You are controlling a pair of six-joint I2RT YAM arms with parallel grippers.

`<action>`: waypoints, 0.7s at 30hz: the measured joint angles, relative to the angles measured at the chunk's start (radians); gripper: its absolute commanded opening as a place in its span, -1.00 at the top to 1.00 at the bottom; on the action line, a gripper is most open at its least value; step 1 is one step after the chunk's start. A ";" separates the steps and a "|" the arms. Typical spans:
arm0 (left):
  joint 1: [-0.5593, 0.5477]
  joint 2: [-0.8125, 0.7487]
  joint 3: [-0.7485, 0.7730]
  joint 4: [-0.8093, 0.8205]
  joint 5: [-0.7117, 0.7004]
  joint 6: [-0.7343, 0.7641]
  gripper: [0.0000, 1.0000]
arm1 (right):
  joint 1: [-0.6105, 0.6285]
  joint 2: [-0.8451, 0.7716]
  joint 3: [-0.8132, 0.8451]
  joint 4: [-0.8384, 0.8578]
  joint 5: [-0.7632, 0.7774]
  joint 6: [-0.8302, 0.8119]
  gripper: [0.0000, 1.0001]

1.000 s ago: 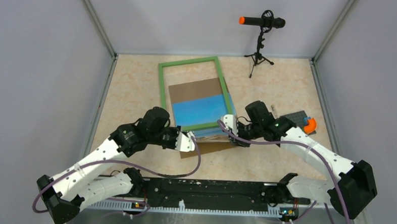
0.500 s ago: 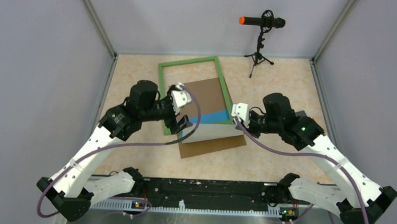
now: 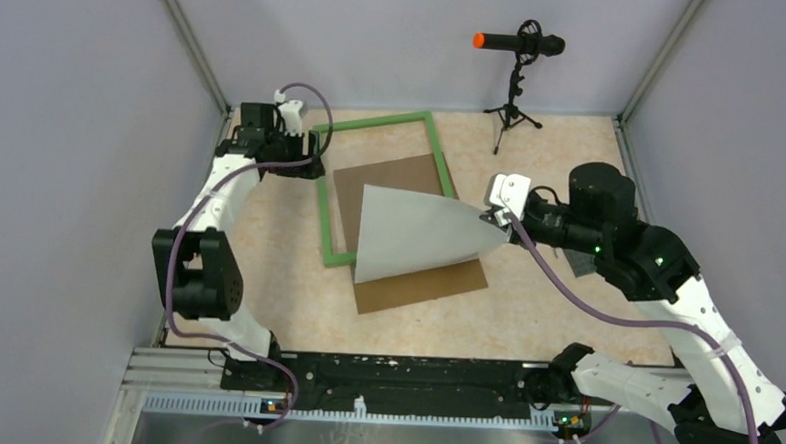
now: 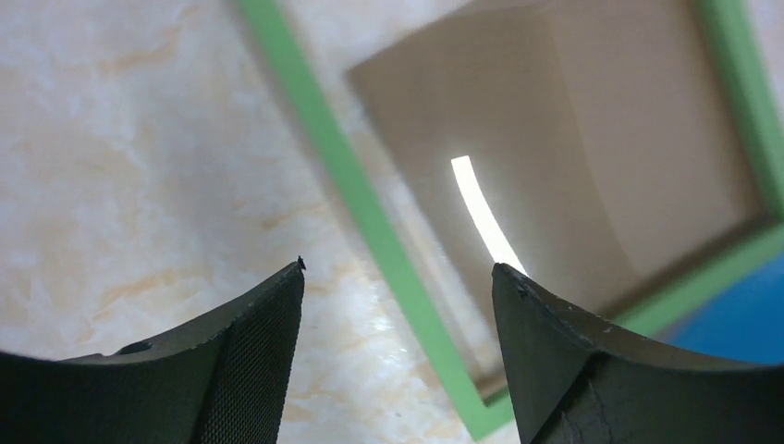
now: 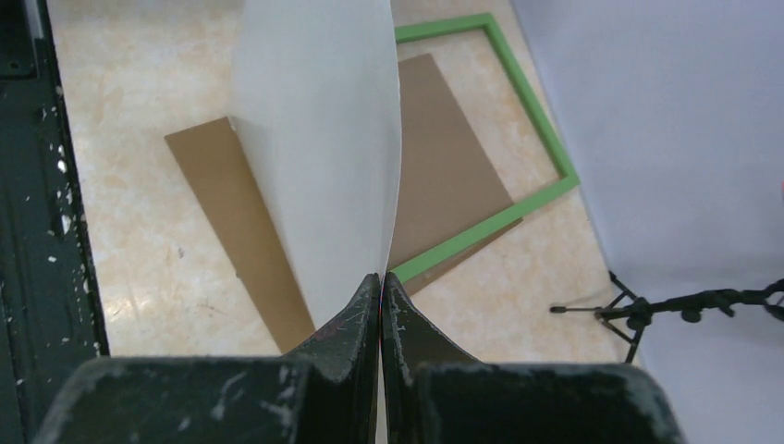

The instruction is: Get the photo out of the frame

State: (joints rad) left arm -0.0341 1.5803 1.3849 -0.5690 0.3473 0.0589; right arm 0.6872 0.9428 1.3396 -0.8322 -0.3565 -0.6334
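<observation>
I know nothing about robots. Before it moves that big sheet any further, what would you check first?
1. Grip on the photo: ok; the right gripper is shut on one corner.
2. Photo lying flat: not ok; it curls strongly, white back outward.
3. Photo clear of the frame: cannot tell; its low edge hangs close to the backing board.
4. Left gripper free: ok; open, holding nothing, above the frame's border.
5. Microphone stand out of the way: ok; it stands apart at the table's far edge.
</observation>
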 measured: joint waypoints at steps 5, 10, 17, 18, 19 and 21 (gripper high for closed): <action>0.094 0.156 -0.014 0.090 0.012 -0.013 -0.59 | 0.000 0.000 0.086 0.004 0.020 -0.002 1.00; 0.098 0.269 -0.014 0.182 0.145 -0.021 -0.53 | 0.000 0.009 0.159 0.031 0.051 -0.006 1.00; 0.086 0.393 0.002 0.298 0.187 -0.068 -0.40 | 0.000 0.045 0.219 0.091 0.108 -0.037 1.00; 0.085 0.412 0.013 0.308 0.179 -0.070 -0.41 | 0.000 0.051 0.226 0.095 0.114 -0.040 1.00; 0.084 0.431 0.027 0.317 0.172 -0.072 -0.41 | 0.000 0.057 0.233 0.099 0.121 -0.044 1.00; 0.079 0.462 0.048 0.334 0.159 -0.073 -0.41 | 0.000 0.063 0.241 0.111 0.129 -0.048 1.00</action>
State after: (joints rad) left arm 0.0452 2.0426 1.4334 -0.2352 0.5060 -0.0139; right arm 0.6872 1.0061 1.5806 -0.7216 -0.2272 -0.6811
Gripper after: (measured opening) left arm 0.703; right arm 0.003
